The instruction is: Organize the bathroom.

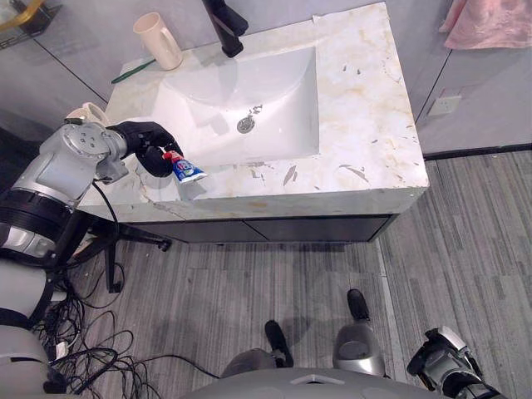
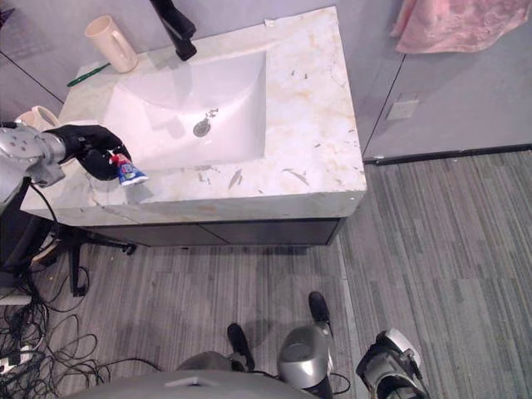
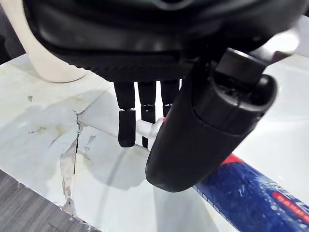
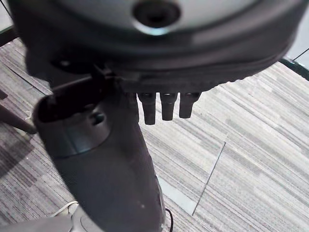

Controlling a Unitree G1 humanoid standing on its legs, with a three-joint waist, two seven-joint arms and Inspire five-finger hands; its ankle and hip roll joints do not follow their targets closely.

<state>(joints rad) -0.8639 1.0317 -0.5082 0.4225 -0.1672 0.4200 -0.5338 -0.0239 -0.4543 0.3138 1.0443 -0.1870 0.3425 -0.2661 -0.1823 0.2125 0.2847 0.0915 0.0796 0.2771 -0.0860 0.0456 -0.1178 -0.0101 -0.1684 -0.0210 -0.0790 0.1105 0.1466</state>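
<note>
The left hand [image 1: 148, 143] is at the front left corner of the table [image 1: 366, 133], and its fingers and thumb are curled round a tube [image 1: 184, 168] of toothpaste. The tube is blue with a red end and a white cap. It pokes out of the hand toward the sink [image 1: 249, 100] and is held a little above the marble just by the sink's front left rim. In the left wrist view the thumb [image 3: 203, 125] lies across the tube [image 3: 256, 193], and the white cap [image 3: 145, 128] shows between the fingers [image 3: 126, 125]. A cream cup [image 1: 158, 39] stands at the back left corner of the table, well apart from the hand. A green toothbrush [image 1: 133, 71] lies flat just beside it. A black tap [image 1: 223, 25] stands behind the sink, and a drain [image 1: 245, 125] sits in the middle of the bowl. Another pale cup [image 1: 87, 113] sits at the left edge of the table, close behind the arm. A pink towel [image 1: 490, 21] hangs on the wall — far off to the right. The right hand [image 4: 166, 104] hangs low over the grey floor [image 4: 251, 159], fingers pointing down, loose and holding nothing.
</note>
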